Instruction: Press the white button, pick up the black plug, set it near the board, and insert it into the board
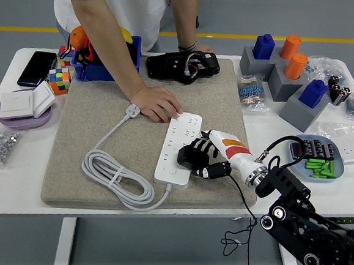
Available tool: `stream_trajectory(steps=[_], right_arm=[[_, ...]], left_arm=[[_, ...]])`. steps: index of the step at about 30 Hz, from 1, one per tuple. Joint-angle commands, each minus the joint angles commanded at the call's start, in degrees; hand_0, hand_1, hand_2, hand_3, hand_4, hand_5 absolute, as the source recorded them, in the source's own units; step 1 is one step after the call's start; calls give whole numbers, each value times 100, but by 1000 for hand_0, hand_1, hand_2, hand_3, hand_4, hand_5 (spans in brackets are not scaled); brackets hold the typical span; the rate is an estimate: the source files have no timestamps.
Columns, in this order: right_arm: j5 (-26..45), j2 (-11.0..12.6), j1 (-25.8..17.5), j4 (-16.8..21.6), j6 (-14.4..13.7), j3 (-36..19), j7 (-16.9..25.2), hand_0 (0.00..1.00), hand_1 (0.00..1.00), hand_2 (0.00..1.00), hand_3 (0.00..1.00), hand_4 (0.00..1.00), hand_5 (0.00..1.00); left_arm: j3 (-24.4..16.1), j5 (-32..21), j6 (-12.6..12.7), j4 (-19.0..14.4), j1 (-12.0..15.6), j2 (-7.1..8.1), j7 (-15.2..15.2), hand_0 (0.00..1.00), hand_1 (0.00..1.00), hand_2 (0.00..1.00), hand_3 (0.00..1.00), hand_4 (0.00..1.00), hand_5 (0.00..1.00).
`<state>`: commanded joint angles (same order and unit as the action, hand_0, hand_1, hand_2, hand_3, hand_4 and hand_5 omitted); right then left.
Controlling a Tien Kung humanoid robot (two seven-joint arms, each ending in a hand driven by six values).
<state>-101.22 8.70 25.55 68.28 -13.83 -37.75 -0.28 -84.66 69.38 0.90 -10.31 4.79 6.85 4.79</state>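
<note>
**A:** What is nearest the camera?

**B:** The robot's right arm (307, 225), black, comes in from the lower right corner. Its right hand (204, 160) has the fingers curled tight around the black plug (188, 158), which it holds over the right edge of the white board (179, 148), a long power strip. Whether the plug touches the sockets I cannot tell. The left hand is out of view.

**A:** Where does the board lie?

**B:** On a grey felt mat (101, 157) on the white surface (20, 175), with its white cable (115, 177) coiled to the left.

**A:** Any containers?

**B:** At the right, a blue dish (340, 167) holds green pieces and dark cells. At the left edge, a lilac tray (24, 119) carries a white switch (17, 103). Farther back, a blue bin (99, 71) holds an orange ball and small items.

**A:** And at the far side?

**B:** A person's hand (158, 103) rests flat on the board's far end. Grey blocks (301, 108) with blue and orange pegs stand at the far right.
</note>
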Motion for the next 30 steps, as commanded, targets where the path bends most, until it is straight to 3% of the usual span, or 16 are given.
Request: stream_trajectory(steps=[3,4,9,10,15,16,30], right_arm=[[26,-2,-3,-8,20,-5,12,307,268,308,532,722,2],[27,-2,-4,-7,25,-6,13,371,328,369,556,801,2],[53,-7,-16,-12,40,-8,32,371,328,369,556,801,2],[61,-9,-18,-14,37,-10,44,420,404,428,560,882,2],[63,-18,-24,-21,2,-25,83,420,404,428,560,882,2],[62,-19,-24,-23,-2,-29,88,440,463,489,570,946,18],[86,-27,-15,-40,-80,-63,143,438,501,528,580,984,61]], left_arm=[[-15,16,1,0,5,7,6,463,499,525,568,608,246],[-19,21,1,0,6,8,9,463,497,525,568,609,246],[-21,22,-1,0,19,2,10,463,497,525,568,609,246],[-15,20,-1,0,20,0,7,462,500,526,568,609,246],[-16,20,-1,0,22,-3,3,462,500,526,568,609,246],[-17,21,-1,0,24,-4,3,462,499,526,569,609,246],[-24,25,-2,0,16,-10,-2,461,500,523,568,609,247]])
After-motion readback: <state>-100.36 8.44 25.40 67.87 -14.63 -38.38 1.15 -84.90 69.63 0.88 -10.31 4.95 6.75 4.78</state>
